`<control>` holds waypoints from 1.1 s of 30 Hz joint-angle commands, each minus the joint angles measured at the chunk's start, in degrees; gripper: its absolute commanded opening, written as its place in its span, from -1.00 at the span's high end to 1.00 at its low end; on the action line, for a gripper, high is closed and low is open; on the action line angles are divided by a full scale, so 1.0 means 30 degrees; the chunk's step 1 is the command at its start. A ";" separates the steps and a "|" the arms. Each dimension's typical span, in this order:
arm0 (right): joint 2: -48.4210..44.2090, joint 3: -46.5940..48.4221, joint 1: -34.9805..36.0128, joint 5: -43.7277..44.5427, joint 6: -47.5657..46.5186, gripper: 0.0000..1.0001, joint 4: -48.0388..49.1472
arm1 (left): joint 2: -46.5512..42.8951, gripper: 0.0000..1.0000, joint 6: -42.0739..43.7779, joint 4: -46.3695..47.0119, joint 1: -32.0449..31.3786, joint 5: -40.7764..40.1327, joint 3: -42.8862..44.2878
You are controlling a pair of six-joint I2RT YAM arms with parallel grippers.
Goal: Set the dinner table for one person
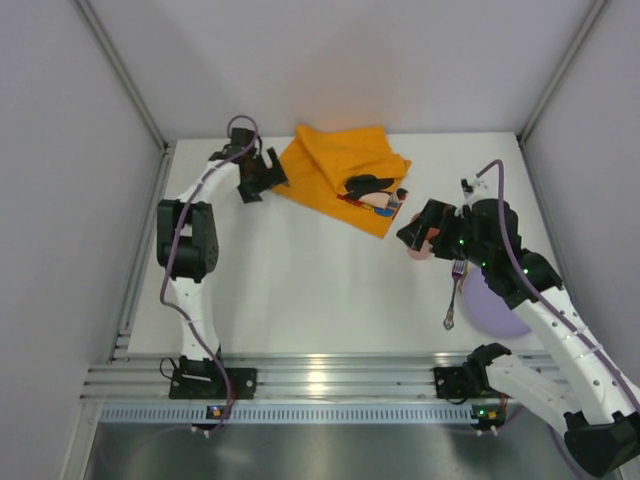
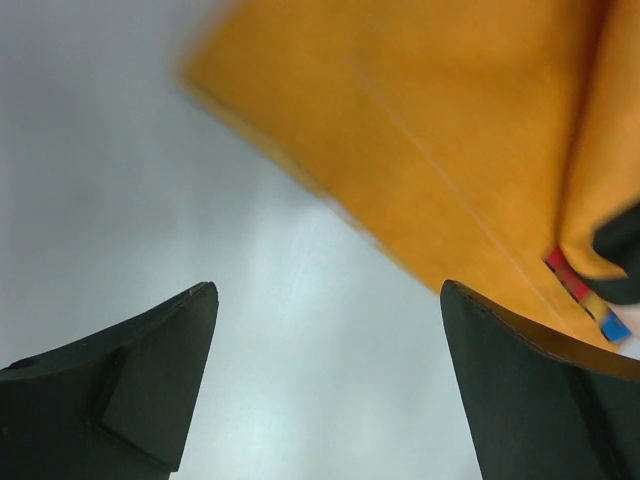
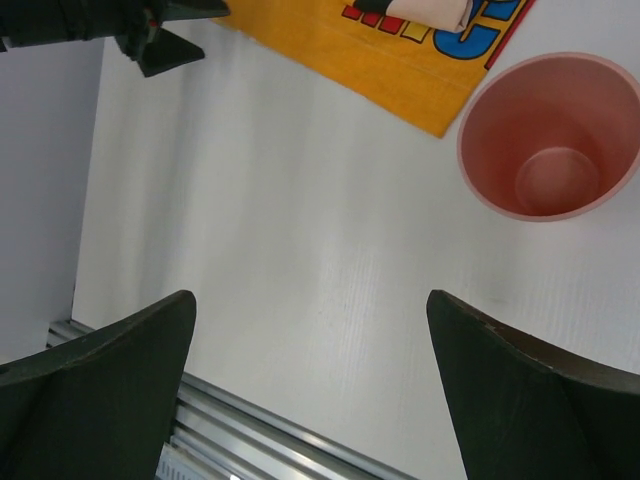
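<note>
My left gripper (image 1: 262, 172) spread, empty, at 9 o'clock edge of placemat (image 1: 335, 165); right gripper (image 3: 310, 295) spread over dinner table (image 1: 300, 285), pink cup (image 3: 550, 135) at its 2 o'clock.

Flat matte white dinner table (image 1: 300, 290), level.

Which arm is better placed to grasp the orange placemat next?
Left, probably. The left gripper is open at the edge of the orange placemat; the right gripper is open over the dinner table beside the pink cup.
</note>
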 commanded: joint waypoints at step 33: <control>-0.4063 0.0245 -0.0248 0.2704 -0.1781 -1.00 -0.2874 | 1.0123 0.27 0.0759 -0.8971 -1.2048 -0.6836 0.9903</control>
